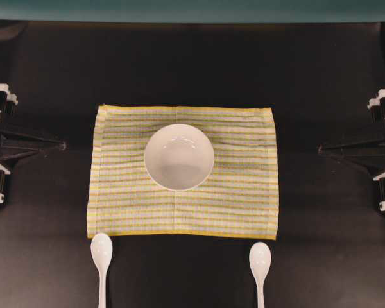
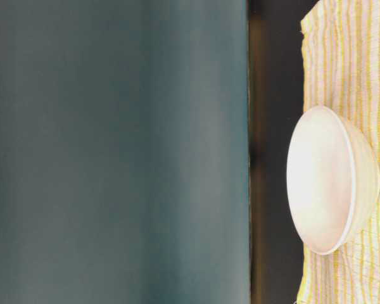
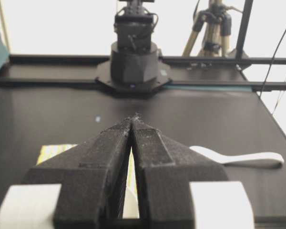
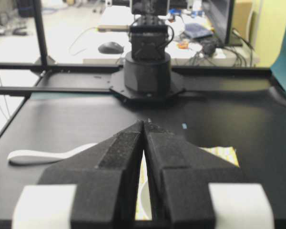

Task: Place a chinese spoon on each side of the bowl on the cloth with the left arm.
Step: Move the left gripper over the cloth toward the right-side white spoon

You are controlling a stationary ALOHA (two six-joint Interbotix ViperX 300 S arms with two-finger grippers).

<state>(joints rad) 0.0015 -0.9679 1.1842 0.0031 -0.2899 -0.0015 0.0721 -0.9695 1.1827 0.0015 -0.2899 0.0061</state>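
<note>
White bowl (image 1: 179,156) on striped cloth (image 1: 244,192)

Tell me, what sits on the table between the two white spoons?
Nothing. In the overhead view, bare black table lies between the left spoon and the right spoon.

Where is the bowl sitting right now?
In the overhead view the bowl sits on the cloth, slightly left of its middle and nearer its far edge, with both spoons off the cloth on the table.
</note>
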